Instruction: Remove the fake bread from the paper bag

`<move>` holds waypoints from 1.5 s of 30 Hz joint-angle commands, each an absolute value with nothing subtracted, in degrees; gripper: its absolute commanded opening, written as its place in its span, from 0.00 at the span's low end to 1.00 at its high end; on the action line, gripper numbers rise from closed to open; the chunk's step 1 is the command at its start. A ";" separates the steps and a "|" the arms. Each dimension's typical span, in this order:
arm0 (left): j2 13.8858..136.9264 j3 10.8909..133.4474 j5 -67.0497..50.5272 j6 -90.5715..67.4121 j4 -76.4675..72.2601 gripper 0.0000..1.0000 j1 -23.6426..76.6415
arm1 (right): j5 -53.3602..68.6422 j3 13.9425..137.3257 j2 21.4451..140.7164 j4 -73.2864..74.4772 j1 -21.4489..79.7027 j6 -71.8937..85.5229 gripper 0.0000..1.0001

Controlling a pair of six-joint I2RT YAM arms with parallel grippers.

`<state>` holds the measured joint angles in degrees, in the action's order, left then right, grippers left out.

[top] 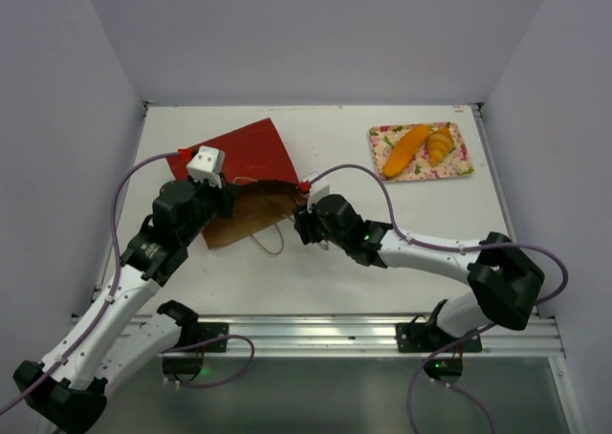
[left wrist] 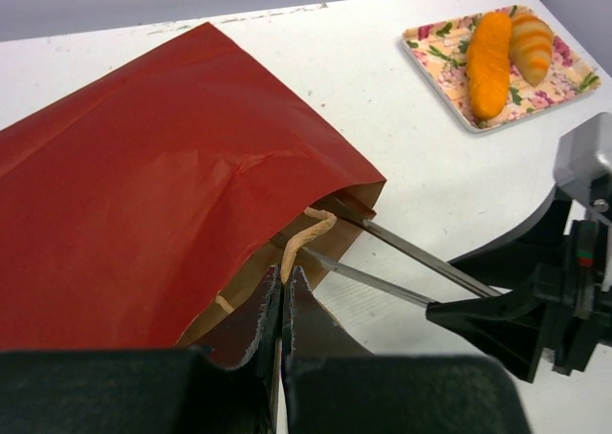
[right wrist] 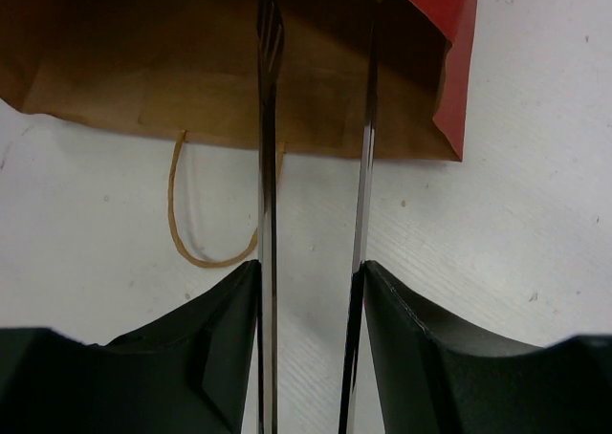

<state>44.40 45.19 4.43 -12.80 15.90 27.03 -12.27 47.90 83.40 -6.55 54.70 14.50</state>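
Note:
The red paper bag (top: 244,157) lies flat at centre-left, its brown mouth (right wrist: 143,71) facing my right arm. My left gripper (left wrist: 284,276) is shut on the bag's tan upper handle (left wrist: 308,235) at the mouth's edge, holding the top layer up. My right gripper (right wrist: 311,267) holds metal tongs (right wrist: 268,166), whose two arms (left wrist: 411,252) reach into the mouth; their tips are hidden inside. Two fake breads, a long orange loaf (top: 406,149) and a croissant (top: 440,145), rest on the flowered tray (top: 376,134). What is inside the bag is hidden.
The bag's lower loop handle (right wrist: 180,214) lies on the white table in front of the mouth. The tray (left wrist: 430,66) sits at the back right, well apart from the bag. Grey walls enclose the table on three sides.

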 commanded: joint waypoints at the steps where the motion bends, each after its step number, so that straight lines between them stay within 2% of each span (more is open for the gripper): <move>1: 43.07 45.18 1.41 -13.45 11.87 0.00 26.81 | -16.08 50.71 85.16 -13.70 55.63 14.68 0.51; 26: 41.57 45.09 0.26 -13.45 11.16 0.00 26.81 | -28.30 51.33 95.09 -26.01 59.77 8.62 0.52; 39: 41.04 45.00 0.62 -13.27 11.25 0.00 26.72 | -30.50 54.31 100.19 -28.48 60.03 6.15 0.52; 43: 41.13 44.91 0.79 -13.27 11.16 0.00 26.81 | -30.32 55.98 101.51 -27.34 60.12 6.06 0.51; 45: 41.22 44.74 0.88 -13.27 11.25 0.00 26.81 | -29.97 56.42 102.21 -27.25 60.12 6.06 0.47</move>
